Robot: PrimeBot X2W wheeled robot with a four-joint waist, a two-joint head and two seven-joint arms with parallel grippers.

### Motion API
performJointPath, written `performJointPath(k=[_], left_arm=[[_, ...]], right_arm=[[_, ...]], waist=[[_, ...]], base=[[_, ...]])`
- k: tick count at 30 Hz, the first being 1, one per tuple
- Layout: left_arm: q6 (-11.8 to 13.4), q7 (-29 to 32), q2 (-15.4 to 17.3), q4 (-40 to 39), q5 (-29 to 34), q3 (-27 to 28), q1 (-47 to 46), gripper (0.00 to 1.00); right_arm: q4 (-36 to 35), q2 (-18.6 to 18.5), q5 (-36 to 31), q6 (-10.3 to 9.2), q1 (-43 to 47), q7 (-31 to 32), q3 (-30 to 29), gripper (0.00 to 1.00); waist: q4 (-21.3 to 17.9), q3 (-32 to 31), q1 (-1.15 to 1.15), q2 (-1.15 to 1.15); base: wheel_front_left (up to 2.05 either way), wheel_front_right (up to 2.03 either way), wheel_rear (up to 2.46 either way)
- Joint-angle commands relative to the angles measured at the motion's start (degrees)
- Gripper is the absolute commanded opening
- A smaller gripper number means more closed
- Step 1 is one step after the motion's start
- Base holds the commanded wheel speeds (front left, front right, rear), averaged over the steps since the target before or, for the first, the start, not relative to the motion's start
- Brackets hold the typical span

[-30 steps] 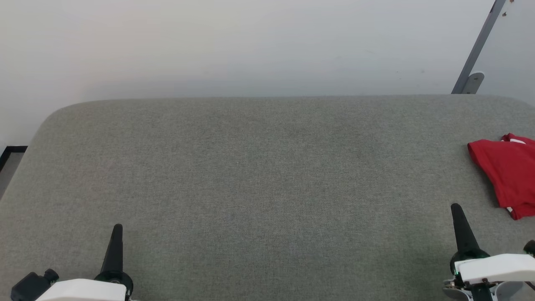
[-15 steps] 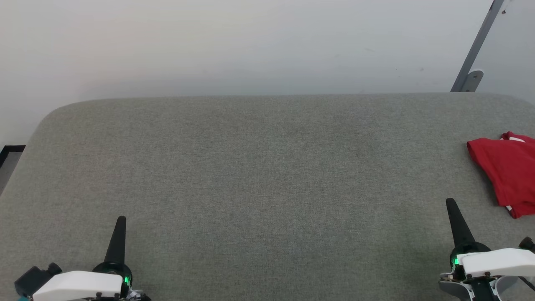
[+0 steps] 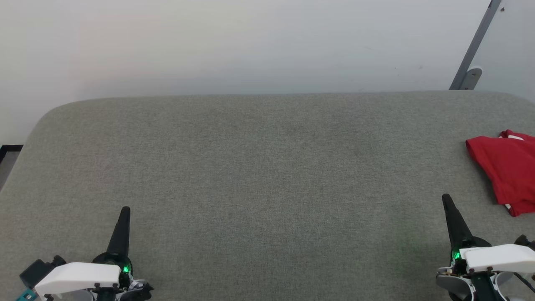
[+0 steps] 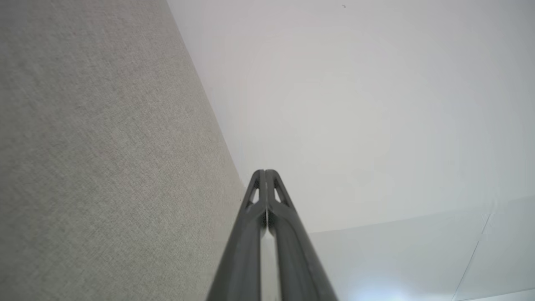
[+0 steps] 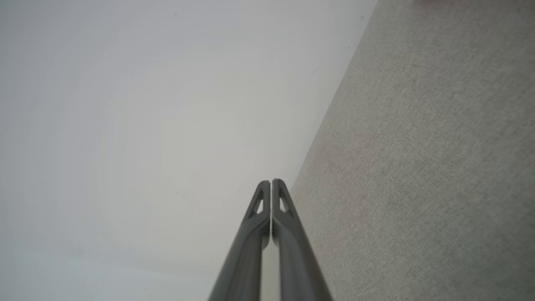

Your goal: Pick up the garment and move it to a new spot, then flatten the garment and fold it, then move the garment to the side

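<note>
Both left gripper [image 3: 124, 211] and right gripper [image 3: 446, 197] are hovering pinched together, empty; the shirt [image 3: 505, 167] is lying at the table [image 3: 267, 167] edge, seemingly folded aside.

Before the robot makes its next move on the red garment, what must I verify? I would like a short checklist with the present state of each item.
1. The left tool holds nothing: ok, fingers pressed together.
2. The right tool holds nothing: ok, fingers pressed together.
3. The garment is whole in the head view: not ok, the right edge cuts it.
4. The garment lies on the grey surface, apart from both tools: ok.
5. The garment is folded neatly: cannot tell.
</note>
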Motion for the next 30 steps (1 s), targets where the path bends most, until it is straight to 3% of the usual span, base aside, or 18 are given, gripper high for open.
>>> performJointPath(k=[1,30], left_arm=[[-0.23,0.5,0.1,-0.02,-1.49,0.25,-1.06,0.0],[-0.31,3.71,-1.21,1.48,-11.41,0.72,-4.02,0.0]], right_arm=[[-0.23,0.07,1.34,0.0,-1.31,0.56,-0.22,0.0],[1.04,1.03,12.26,0.0,-3.3,3.66,-0.25,0.0]], waist=[[-0.02,0.03,0.0,0.0],[-0.51,0.61,0.0,0.0]], base=[[0.0,0.0,0.0],[0.0,0.0,0.0]])
